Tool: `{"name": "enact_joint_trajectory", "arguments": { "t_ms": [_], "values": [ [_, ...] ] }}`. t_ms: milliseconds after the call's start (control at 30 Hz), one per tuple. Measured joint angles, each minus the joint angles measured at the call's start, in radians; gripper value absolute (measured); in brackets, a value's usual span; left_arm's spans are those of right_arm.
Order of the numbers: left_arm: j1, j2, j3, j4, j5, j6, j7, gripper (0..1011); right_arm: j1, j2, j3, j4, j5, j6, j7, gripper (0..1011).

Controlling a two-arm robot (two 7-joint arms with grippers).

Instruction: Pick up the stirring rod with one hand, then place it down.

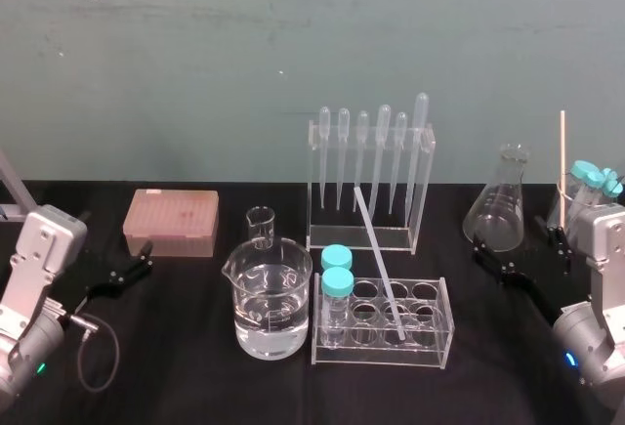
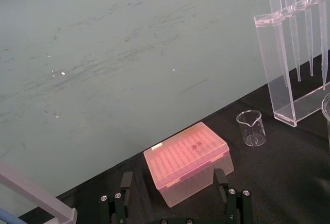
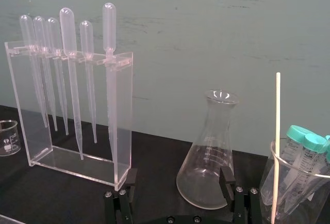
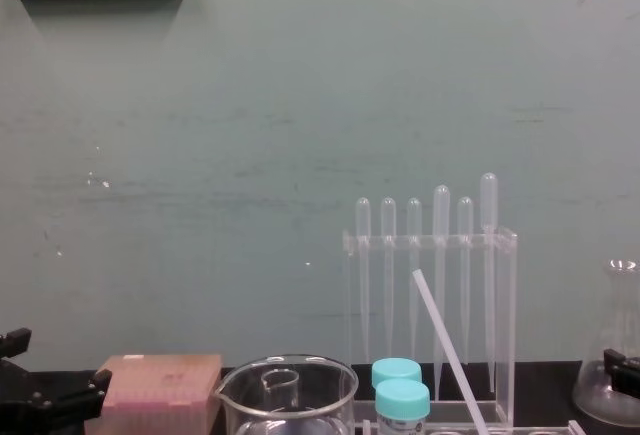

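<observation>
**Item:** stirring rod [image 1: 379,264]; long, thin, translucent white. It stood aslant in a clear test-tube rack [image 1: 381,355] at table centre; its lower end sat in a front-row well, and its upper end leaned toward 11 o'clock across the front of the pipette rack [image 1: 363,240]; whether it touched that rack could not be told.

**Neighbours:** a large beaker [image 1: 293,283] of clear liquid stood just beside the test-tube rack at 9 o'clock; two blue-capped tubes [image 1: 337,281] filled that rack's 9 o'clock wells.

**Left gripper** [image 1: 146,257]: at 9 o'clock, low beside the pink tip box [image 1: 171,222]; jaws parted, holding nothing.

**Right gripper** [image 1: 518,246]: at 3 o'clock, before the conical flask [image 1: 498,215]; jaws parted, holding nothing; well apart from the rod.

**Handling, as judged:** light, stiff, smooth and likely slippery; probably brittle. Hold was best taken on the bare shaft above the test-tube rack, with a modest squeeze; the rod would then be drawn out along its own slant, sparing the wells and the pipettes behind.
</observation>
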State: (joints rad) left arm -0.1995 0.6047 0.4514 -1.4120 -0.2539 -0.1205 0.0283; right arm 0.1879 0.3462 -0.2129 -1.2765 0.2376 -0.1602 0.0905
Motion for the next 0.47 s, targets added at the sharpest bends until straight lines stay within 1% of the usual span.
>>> {"name": "enact_joint_trajectory", "arguments": {
  "t_ms": [467],
  "values": [
    [0.0, 0.0, 0.0, 0.0, 0.0, 0.0, 0.0, 1000, 0.0, 0.001, 0.0, -0.001, 0.002, -0.001, 0.002, 1000]
  ]
}}
